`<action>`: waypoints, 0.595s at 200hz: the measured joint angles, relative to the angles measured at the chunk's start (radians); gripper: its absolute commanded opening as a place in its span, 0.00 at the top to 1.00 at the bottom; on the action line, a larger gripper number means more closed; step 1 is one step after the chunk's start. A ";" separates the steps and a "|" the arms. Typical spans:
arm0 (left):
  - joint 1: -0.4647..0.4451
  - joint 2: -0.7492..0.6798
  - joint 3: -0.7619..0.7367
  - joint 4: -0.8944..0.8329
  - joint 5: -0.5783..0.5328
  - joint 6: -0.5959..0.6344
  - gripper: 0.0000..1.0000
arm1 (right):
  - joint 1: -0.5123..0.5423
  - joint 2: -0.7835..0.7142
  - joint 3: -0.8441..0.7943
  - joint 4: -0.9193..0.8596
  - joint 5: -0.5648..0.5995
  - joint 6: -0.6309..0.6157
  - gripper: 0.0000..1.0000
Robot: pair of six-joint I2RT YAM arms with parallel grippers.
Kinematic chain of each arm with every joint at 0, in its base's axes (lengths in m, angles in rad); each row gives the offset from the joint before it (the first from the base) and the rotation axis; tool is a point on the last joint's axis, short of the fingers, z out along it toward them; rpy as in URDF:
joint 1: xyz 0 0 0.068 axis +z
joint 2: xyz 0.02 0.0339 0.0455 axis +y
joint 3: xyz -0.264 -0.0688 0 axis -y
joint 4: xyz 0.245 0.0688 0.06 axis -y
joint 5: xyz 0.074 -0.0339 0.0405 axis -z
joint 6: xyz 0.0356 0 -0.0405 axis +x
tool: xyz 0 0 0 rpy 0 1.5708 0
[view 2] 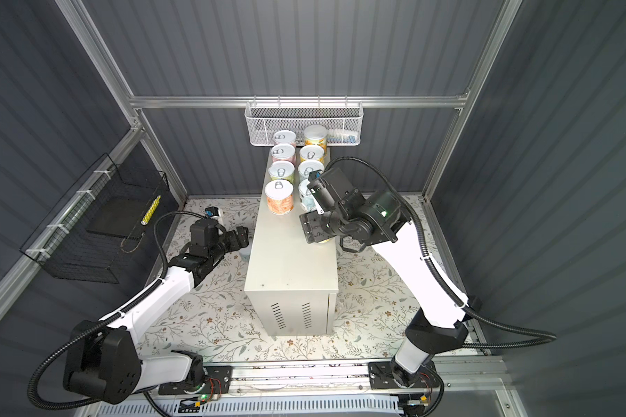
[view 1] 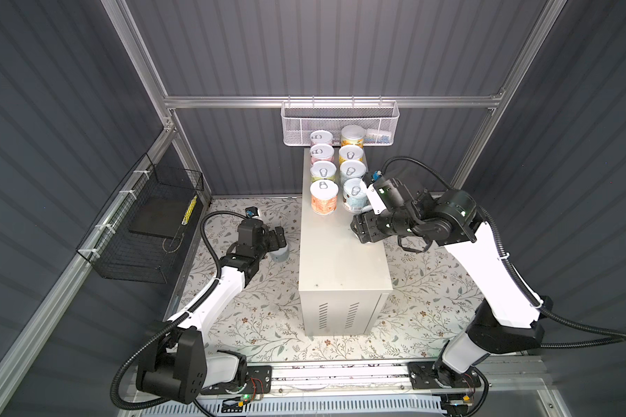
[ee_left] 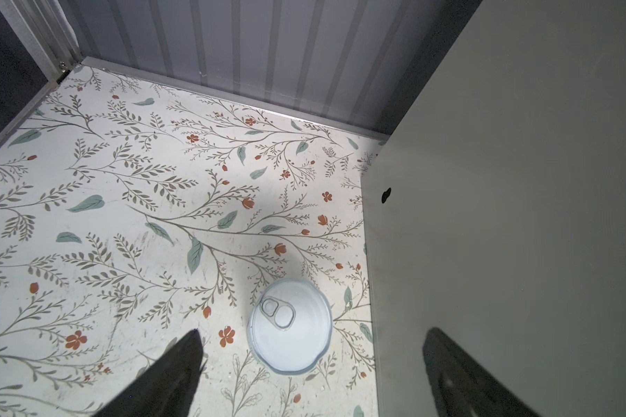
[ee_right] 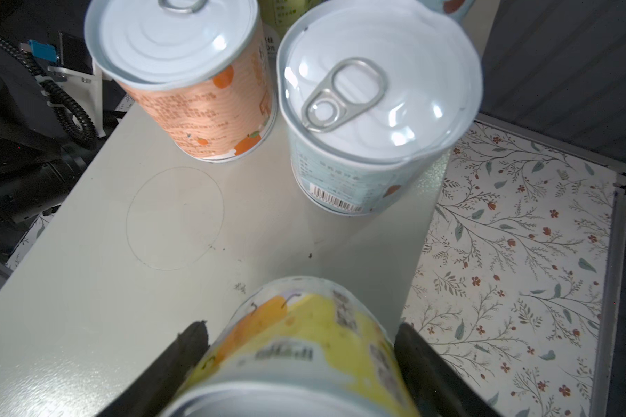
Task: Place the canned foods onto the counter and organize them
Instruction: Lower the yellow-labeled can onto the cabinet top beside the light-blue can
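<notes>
Floral floor [ee_left: 123, 216], counter's [view 1: 340, 260] nine o'clock: can [ee_left: 290, 326], likely stiff and slick, suits mid-wall grip; left gripper [ee_left: 315, 337] spread, right gripper [ee_right: 300, 328] pinching yellow can [ee_right: 340, 325].

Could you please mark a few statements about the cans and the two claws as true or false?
1. The right claw grips a yellow can. True.
2. The left claw is shut on a can. False: it is open, with a pale can below it on the floral surface.
3. The cans on the counter stand upright in two rows. True.
4. The pale can lies on its side. False: it stands upright, lid up.
</notes>
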 measured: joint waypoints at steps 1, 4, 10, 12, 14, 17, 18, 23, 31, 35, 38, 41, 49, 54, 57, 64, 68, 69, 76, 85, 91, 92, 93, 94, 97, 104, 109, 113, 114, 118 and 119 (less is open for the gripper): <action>0.000 0.000 0.000 0.000 0.000 0.000 0.04 | 0.000 0.002 0.001 0.000 -0.001 -0.001 0.96; 0.000 0.000 0.000 0.000 0.000 0.000 0.04 | 0.000 0.006 0.003 -0.001 -0.002 -0.002 0.94; 0.000 0.000 0.000 0.000 0.000 0.000 0.04 | 0.000 0.013 0.006 -0.002 -0.003 -0.003 0.89; 0.000 0.000 0.000 0.000 0.000 0.000 0.04 | 0.000 0.015 0.007 0.000 -0.003 -0.004 0.88; 0.000 0.000 0.000 0.000 0.000 0.000 0.04 | 0.000 0.017 0.008 0.003 -0.003 -0.004 0.87; 0.000 0.000 0.000 0.000 0.000 0.000 0.04 | 0.000 0.019 0.010 0.005 -0.003 -0.005 0.86; 0.000 0.000 0.000 0.000 0.000 0.000 0.04 | 0.000 0.019 0.011 0.006 -0.003 -0.005 0.85; 0.000 0.000 0.000 0.000 0.000 0.000 0.04 | 0.000 0.022 0.013 0.007 -0.005 -0.007 0.82; 0.000 0.000 0.000 0.000 0.000 0.000 0.04 | 0.000 0.026 0.018 0.005 -0.006 -0.008 0.76; 0.000 0.000 0.000 0.000 0.000 0.000 0.04 | 0.000 0.027 0.019 0.006 -0.006 -0.009 0.72; 0.000 0.000 0.000 0.000 0.000 0.000 0.04 | 0.000 0.029 0.021 0.006 -0.006 -0.010 0.67; 0.000 0.000 0.000 0.000 0.000 0.000 0.04 | 0.000 0.030 0.021 0.006 -0.006 -0.011 0.64; 0.000 0.000 0.000 0.000 0.000 0.000 0.04 | 0.000 0.031 0.022 0.007 -0.007 -0.012 0.56; 0.000 0.000 0.000 0.000 0.000 0.000 0.04 | 0.000 0.032 0.023 0.007 -0.007 -0.014 0.49; 0.000 0.000 0.000 0.000 0.000 0.000 0.04 | 0.000 0.032 0.023 0.008 -0.007 -0.016 0.42; 0.000 0.000 0.000 0.000 0.000 0.000 0.04 | 0.000 0.034 0.024 0.007 -0.007 -0.019 0.29; 0.000 0.000 0.000 0.000 0.000 0.000 0.04 | 0.000 0.034 0.025 0.008 -0.006 -0.020 0.26; 0.000 0.000 0.000 0.000 0.000 0.000 0.04 | 0.000 0.034 0.025 0.008 -0.007 -0.020 0.26; 0.000 0.000 0.000 0.000 0.000 0.000 0.04 | 0.000 0.035 0.026 0.009 -0.006 -0.023 0.26; 0.000 0.000 0.000 0.000 0.000 0.000 0.04 | 0.000 0.037 0.027 0.011 -0.007 -0.027 0.25; 0.000 0.000 0.000 0.000 -0.001 0.000 0.04 | 0.000 0.038 0.027 0.012 -0.007 -0.028 0.23; 0.000 0.000 0.000 0.000 -0.001 0.000 0.04 | 0.000 0.038 0.027 0.012 -0.007 -0.028 0.23; 0.000 0.000 0.000 0.000 -0.001 0.000 0.04 | 0.000 0.039 0.027 0.013 -0.007 -0.028 0.23; 0.000 0.000 0.000 0.000 -0.001 0.000 0.04 | 0.000 0.039 0.027 0.013 -0.007 -0.028 0.23; 0.000 0.000 0.000 0.000 -0.001 0.000 0.04 | 0.000 0.039 0.029 0.013 -0.007 -0.029 0.23; 0.000 0.000 0.000 0.000 -0.001 0.000 0.04 | 0.000 0.042 0.031 0.013 -0.007 -0.030 0.22; 0.000 0.000 0.000 0.000 0.000 0.000 0.04 | 0.000 0.043 0.032 0.014 -0.007 -0.031 0.22; 0.000 0.000 0.000 0.000 0.000 0.000 0.04 | 0.000 0.043 0.032 0.015 -0.007 -0.033 0.21; 0.000 0.000 0.000 0.000 0.000 0.000 0.04 | 0.000 0.043 0.032 0.015 -0.007 -0.033 0.21; 0.000 0.000 0.000 0.000 0.000 0.000 0.04 | 0.000 0.044 0.032 0.016 -0.007 -0.034 0.20; 0.000 0.000 0.000 0.000 0.000 0.000 0.04 | 0.000 0.044 0.032 0.016 -0.008 -0.034 0.20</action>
